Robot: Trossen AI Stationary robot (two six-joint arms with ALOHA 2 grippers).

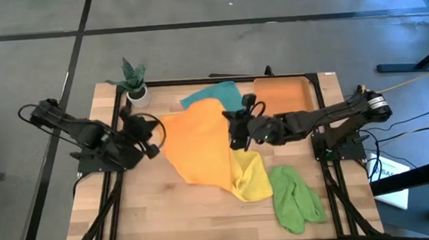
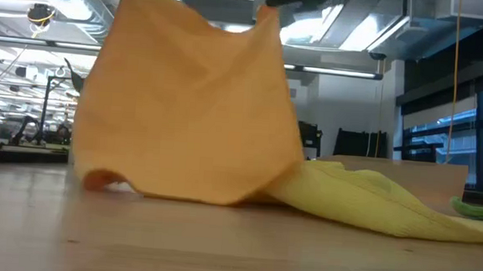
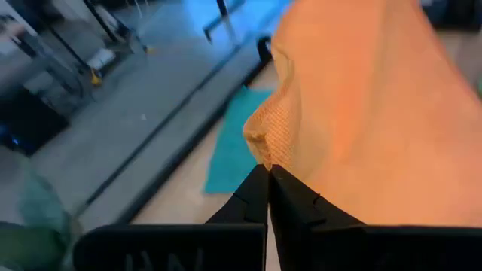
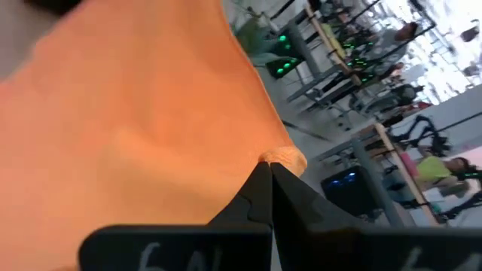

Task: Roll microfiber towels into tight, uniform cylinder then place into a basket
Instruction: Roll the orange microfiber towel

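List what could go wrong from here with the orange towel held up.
Each gripper, left gripper and right gripper, pinches only a corner tip of the orange towel, so one could slip free. Its lower edge lies on the yellow towel, which may drag along.

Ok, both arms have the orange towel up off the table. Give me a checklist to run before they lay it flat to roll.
1. Left gripper shut on orange towel corner: ok.
2. Right gripper shut on the other corner: ok.
3. Towel clear of table: not ok, lower edge drags.
4. Yellow towel out of the way: not ok, orange overlaps it.
5. Basket free: ok.
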